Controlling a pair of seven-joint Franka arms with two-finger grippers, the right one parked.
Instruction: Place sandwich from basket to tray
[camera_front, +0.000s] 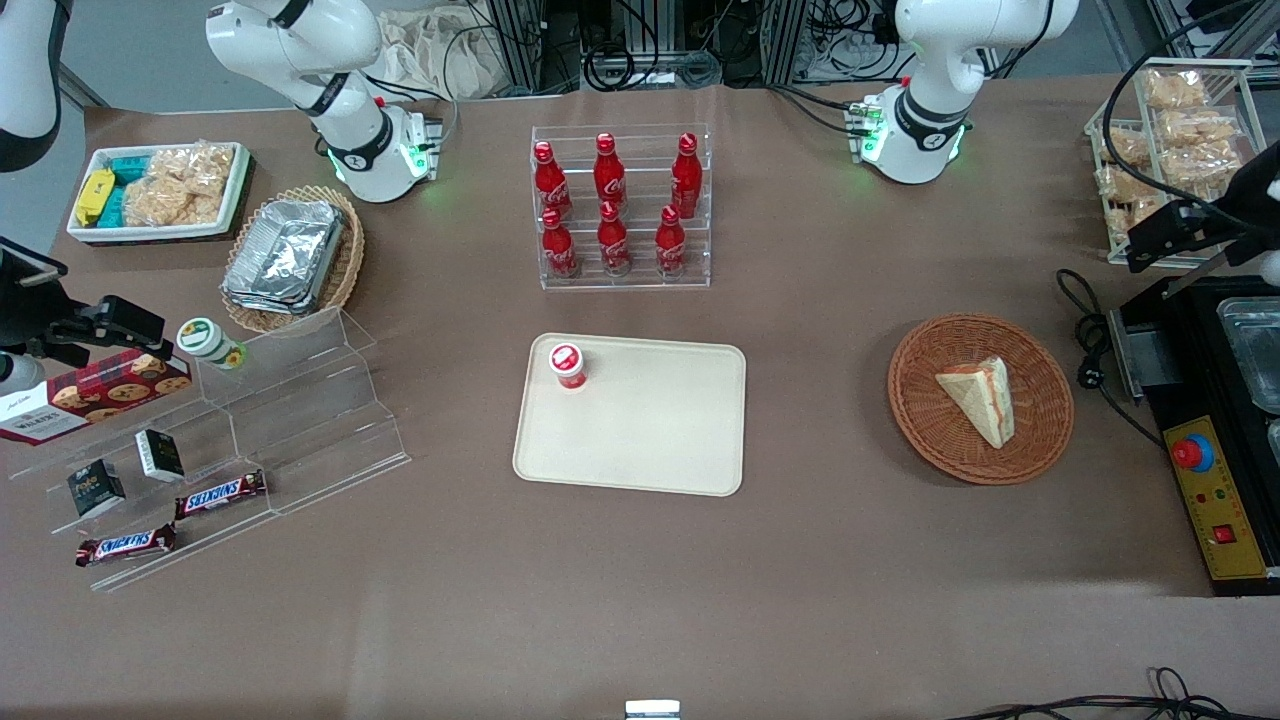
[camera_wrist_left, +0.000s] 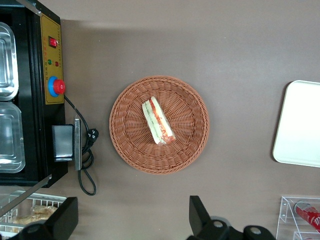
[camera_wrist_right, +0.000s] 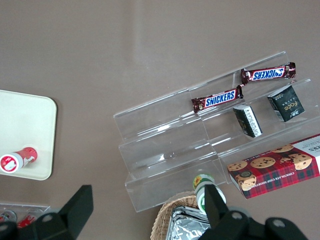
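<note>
Tray (camera_front: 650, 430) bare-centred; sandwich (camera_front: 980, 398) in basket (camera_front: 925, 420); pincer (camera_wrist_left: 132, 220) spread above

Left arm: base (camera_front: 915, 135) stands at the table's edge farthest from the front camera, toward the working end.
Wrist: raised well above the table, camera looking straight down.
Gripper (camera_wrist_left: 131, 222): fingers spread wide apart, nothing between them.
Fingers (camera_wrist_left: 199, 216): dark, clear of everything below.

You're seeing the gripper (camera_wrist_left: 132, 225) cut off by the frame edge; the tray (camera_wrist_left: 300, 125) too.
</note>
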